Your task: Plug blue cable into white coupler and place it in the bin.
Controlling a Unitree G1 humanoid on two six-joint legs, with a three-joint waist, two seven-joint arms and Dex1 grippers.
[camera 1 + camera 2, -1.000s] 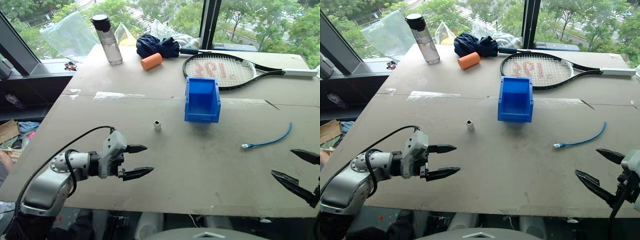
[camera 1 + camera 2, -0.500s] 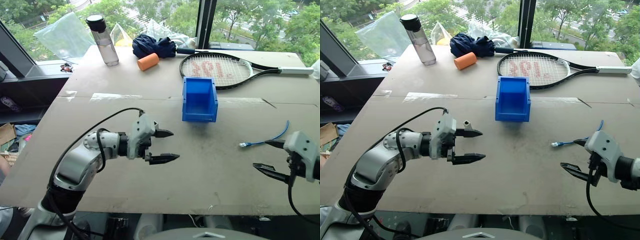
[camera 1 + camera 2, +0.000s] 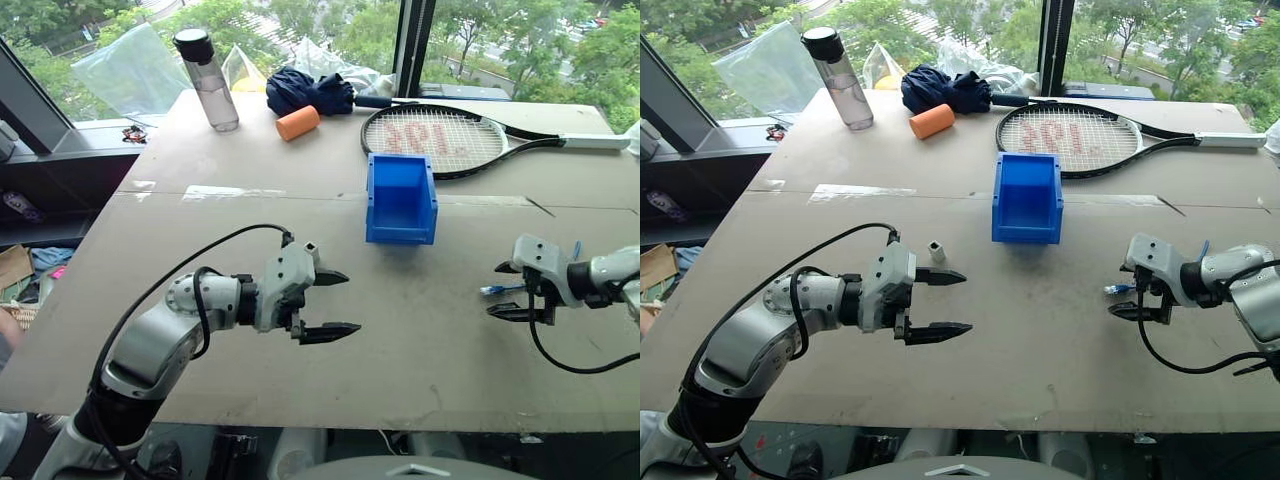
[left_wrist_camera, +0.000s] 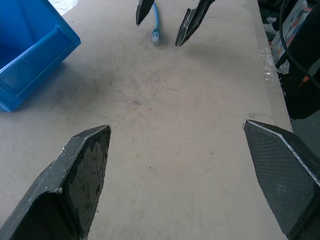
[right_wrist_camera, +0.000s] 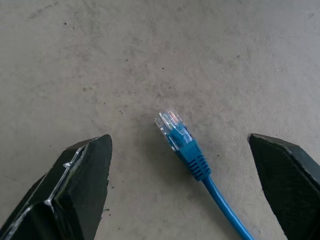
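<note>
The blue cable (image 5: 182, 142) lies flat on the table at the right, its clear plug toward the table's middle. My right gripper (image 3: 493, 290) is open and low over that plug, one finger on each side, neither touching it. The white coupler (image 3: 936, 250) stands upright on the table left of centre. My left gripper (image 3: 967, 300) is open and hovers just in front of it and to its right, holding nothing and pointing toward the right gripper. The bin (image 3: 400, 232) sits open-topped at the middle of the table, beyond both grippers.
Along the far edge are a clear bottle (image 3: 208, 65), an orange roll (image 3: 302, 122), a dark blue bundled cloth (image 3: 310, 90) and a tennis racket (image 3: 440, 140). A taped seam (image 3: 230, 190) crosses the board behind the bin. The table's front edge runs just below both arms.
My right gripper has come forward and down from the table's near right edge to straddle the cable's plug. My left gripper swung right to beside the coupler, then held still.
</note>
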